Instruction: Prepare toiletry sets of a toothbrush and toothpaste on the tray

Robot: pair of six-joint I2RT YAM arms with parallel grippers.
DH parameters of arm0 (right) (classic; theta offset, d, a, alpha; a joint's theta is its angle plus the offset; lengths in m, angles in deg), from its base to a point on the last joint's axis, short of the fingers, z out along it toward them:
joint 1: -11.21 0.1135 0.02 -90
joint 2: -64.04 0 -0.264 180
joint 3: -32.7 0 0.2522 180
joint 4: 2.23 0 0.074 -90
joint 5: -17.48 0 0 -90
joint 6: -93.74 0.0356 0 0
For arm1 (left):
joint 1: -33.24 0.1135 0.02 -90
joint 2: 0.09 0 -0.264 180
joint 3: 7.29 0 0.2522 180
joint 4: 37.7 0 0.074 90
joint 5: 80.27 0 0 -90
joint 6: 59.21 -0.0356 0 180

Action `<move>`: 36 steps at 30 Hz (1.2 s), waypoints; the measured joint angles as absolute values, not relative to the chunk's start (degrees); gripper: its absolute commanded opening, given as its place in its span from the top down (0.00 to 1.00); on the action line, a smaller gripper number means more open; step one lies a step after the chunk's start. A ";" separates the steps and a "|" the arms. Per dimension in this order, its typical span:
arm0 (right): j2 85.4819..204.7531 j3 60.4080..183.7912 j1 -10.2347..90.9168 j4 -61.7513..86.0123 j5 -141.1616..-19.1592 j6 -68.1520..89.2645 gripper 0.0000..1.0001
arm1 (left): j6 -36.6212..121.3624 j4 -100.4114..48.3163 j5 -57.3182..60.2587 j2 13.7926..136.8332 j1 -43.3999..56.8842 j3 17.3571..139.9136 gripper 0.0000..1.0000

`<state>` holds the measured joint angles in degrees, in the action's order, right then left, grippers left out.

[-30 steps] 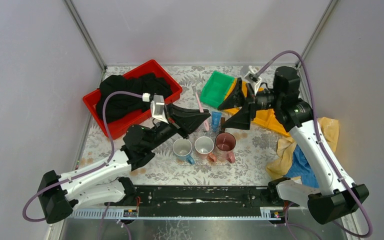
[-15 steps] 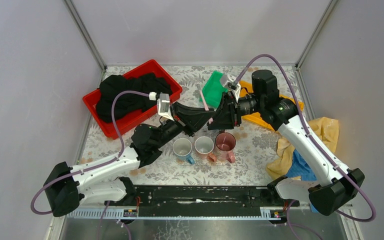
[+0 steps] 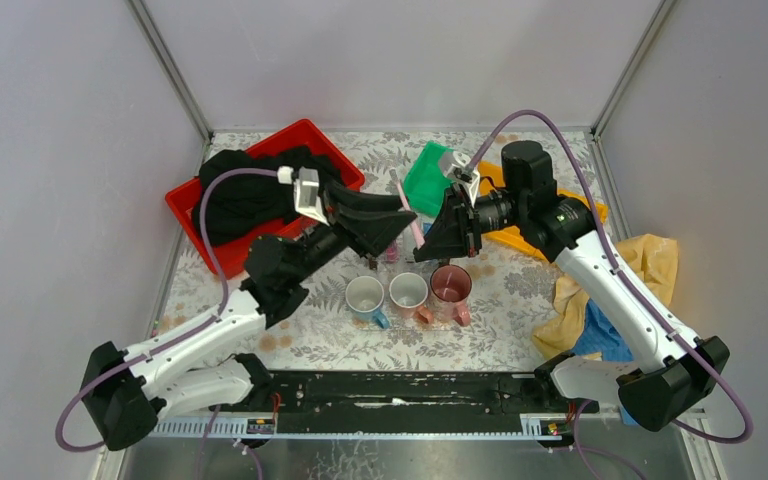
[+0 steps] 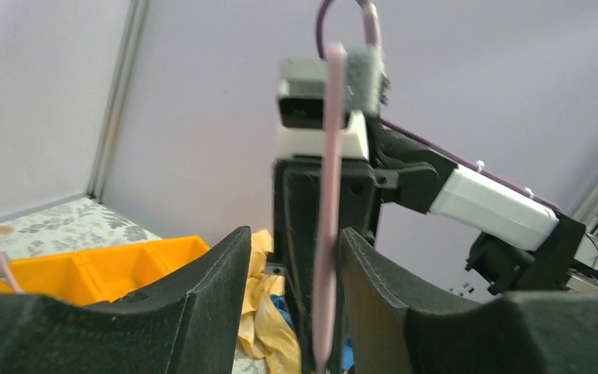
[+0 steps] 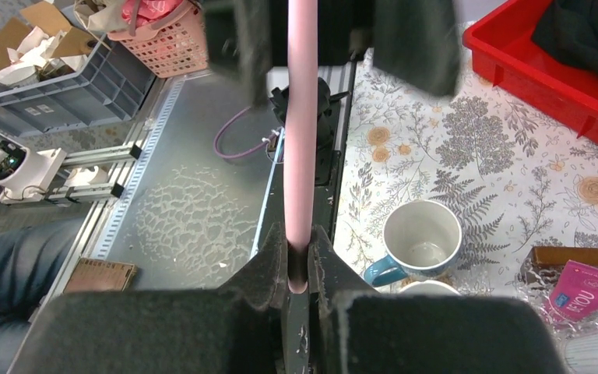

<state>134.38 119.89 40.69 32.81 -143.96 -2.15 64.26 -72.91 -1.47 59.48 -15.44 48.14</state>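
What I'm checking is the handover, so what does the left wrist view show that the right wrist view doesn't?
Only the left wrist view: the yellow bin and yellow cloth. Only the right wrist view: the white-blue mug, the red bin and a magenta-pink toothpaste tube. Both: the pink toothbrush, with the right end effector shut on it and the left end effector open around it.

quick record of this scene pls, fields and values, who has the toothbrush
toothbrush: pale pink stick, spanning between the two arms
right fingers: shut on one end of the toothbrush
left fingers: open, one on each side of the toothbrush, not gripping
mugs: three in a row, white-blue mug, pale pink mug, dark pink mug
white-blue mug contents: empty
pink tube: standing upright beside the mugs
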 measured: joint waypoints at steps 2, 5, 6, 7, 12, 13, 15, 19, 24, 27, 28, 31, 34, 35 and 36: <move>134.38 119.89 40.73 33.56 -143.92 -2.94 1.00 | 65.40 -70.07 -4.25 59.04 -12.30 49.93 0.47; 134.38 119.89 40.80 34.50 -143.41 -4.01 1.00 | 66.25 -64.52 -9.29 59.11 -9.30 53.80 0.49; 134.38 119.89 40.88 35.04 -143.41 -4.40 1.00 | 66.23 -62.40 -10.98 59.37 -8.82 55.68 0.50; 134.38 119.89 41.02 35.30 -143.41 -4.62 1.00 | 66.21 -60.96 -12.20 59.70 -8.56 57.19 0.52; 134.38 119.89 41.43 36.48 -143.22 -5.49 1.00 | 65.60 -54.64 -17.64 61.14 -8.32 62.91 0.75; 134.38 119.89 41.43 36.55 -143.02 -5.56 1.00 | 65.25 -53.55 -18.52 61.38 -8.32 63.44 0.75; 134.38 119.89 41.45 36.55 -142.98 -5.73 1.00 | 64.81 -51.95 -19.35 61.75 -8.32 64.03 0.81; 134.38 119.89 41.50 36.77 -142.43 -6.24 0.90 | 63.92 -48.76 -20.73 62.04 -8.32 64.57 1.00; 134.41 119.83 41.58 37.77 -141.82 -7.46 0.22 | 60.68 -45.88 -22.50 61.45 -7.84 64.92 1.00; 134.36 119.76 41.41 39.57 -140.86 -9.30 0.09 | 54.93 -41.83 -22.23 59.13 -7.47 64.00 1.00; 134.27 119.68 41.04 39.96 -140.81 -9.91 0.08 | 52.00 -40.13 -21.82 57.38 -7.47 62.80 1.00; 133.05 118.19 37.58 40.57 -140.90 -11.59 0.06 | 44.86 -36.87 -20.31 51.39 -7.40 57.49 1.00; 131.08 115.17 32.51 39.70 -140.61 -11.83 0.05 | 40.72 -35.69 -18.34 47.11 -7.40 51.87 1.00; 130.30 113.38 29.93 38.78 -140.53 -11.79 0.05 | 39.50 -35.56 -17.58 45.97 -7.40 49.56 1.00; 129.95 112.24 28.25 38.32 -140.35 -11.55 0.05 | 38.67 -35.71 -16.84 45.18 -7.40 47.37 1.00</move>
